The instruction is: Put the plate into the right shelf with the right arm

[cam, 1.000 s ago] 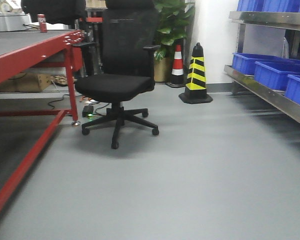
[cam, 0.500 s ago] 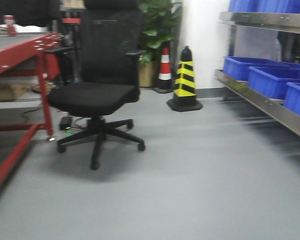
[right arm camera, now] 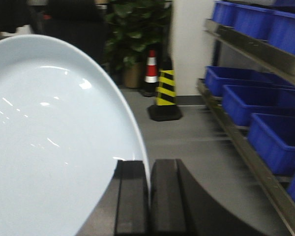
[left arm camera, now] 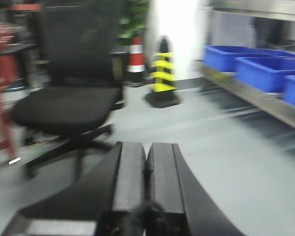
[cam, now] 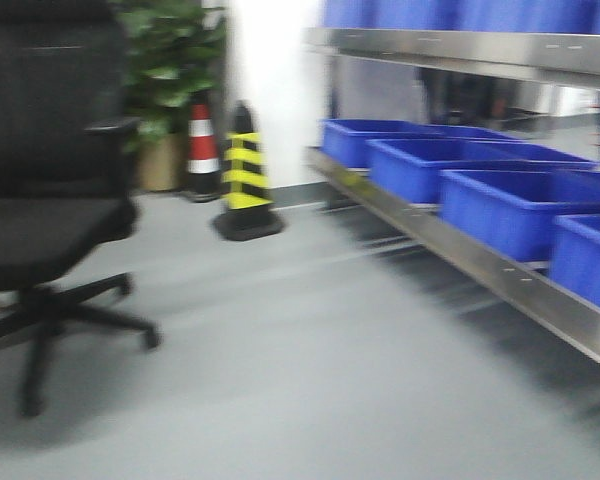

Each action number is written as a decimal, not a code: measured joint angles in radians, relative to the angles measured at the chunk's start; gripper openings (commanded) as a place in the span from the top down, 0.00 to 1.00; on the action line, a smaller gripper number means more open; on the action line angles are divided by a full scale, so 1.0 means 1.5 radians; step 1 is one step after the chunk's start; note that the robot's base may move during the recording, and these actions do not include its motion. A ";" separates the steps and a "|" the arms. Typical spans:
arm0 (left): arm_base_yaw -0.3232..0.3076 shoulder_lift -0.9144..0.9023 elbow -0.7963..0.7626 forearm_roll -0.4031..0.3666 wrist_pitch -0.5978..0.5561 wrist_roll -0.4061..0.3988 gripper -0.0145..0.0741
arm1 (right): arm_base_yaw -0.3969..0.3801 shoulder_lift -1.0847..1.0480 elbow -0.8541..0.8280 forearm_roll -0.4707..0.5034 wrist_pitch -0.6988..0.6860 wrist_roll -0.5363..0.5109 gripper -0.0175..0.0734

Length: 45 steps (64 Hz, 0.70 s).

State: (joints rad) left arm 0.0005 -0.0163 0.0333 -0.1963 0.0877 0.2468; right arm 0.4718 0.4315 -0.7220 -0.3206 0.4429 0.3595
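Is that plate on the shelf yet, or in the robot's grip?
In its grip: the right gripper is shut on the rim of the plate. The shelf stands apart, to the right.

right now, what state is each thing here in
plate, rim pinched in the right hand, not yet on the shelf
right hand, shut on the plate
left hand, shut, empty
right shelf, no plate seen on it
blue bins, in a row on the shelf, open-topped
office chair, upright, unoccupied
striped cones, upright on the floor
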 measured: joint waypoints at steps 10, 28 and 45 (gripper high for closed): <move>0.000 0.000 0.000 0.000 0.000 0.000 0.89 | 0.000 0.000 0.000 0.000 0.000 0.000 0.75; 0.000 0.000 0.000 0.000 0.000 0.000 0.89 | 0.000 0.000 0.000 0.000 0.000 0.000 0.75; 0.000 0.000 0.000 0.000 0.000 0.000 0.89 | 0.000 0.000 0.000 0.000 0.000 0.000 0.75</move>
State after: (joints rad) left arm 0.0005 -0.0163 0.0333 -0.1963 0.0877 0.2468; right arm 0.4718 0.4315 -0.7220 -0.3206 0.4429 0.3595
